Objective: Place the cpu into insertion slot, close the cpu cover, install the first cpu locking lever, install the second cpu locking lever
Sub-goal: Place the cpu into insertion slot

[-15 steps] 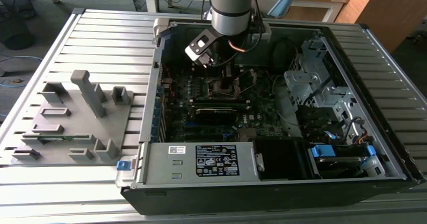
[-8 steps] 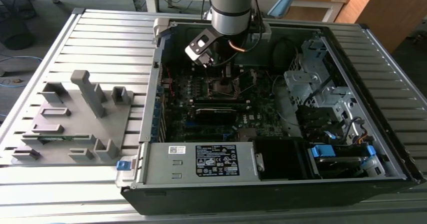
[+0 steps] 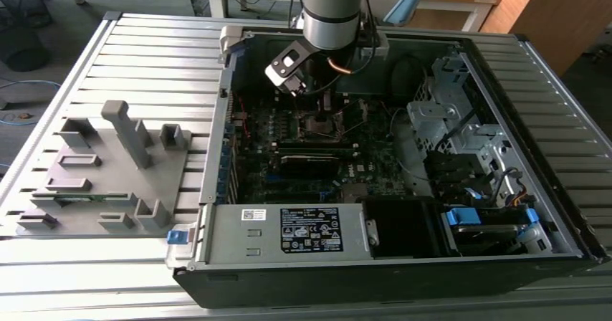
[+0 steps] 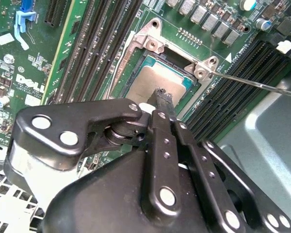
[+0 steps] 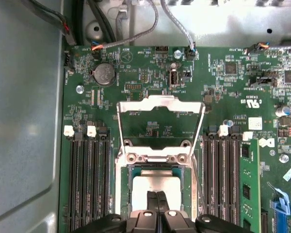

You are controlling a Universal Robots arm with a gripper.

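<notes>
One step of four looks done: inside the computer case (image 3: 383, 281), above the motherboard (image 5: 233, 97), the gripper (image 5: 155, 194) hangs clenched, empty; the cover (image 5: 160, 101) lies flipped open; the socket (image 5: 155, 171) holds the chip (image 5: 140, 191); a thin lever (image 4: 254, 83) juts free.

The cpu (image 5: 143, 189) lies in the insertion slot (image 5: 122, 194), the cpu cover (image 5: 160, 100) is swung open off it, and memory slots (image 5: 86, 184) run along 2 opposite sides.
</notes>
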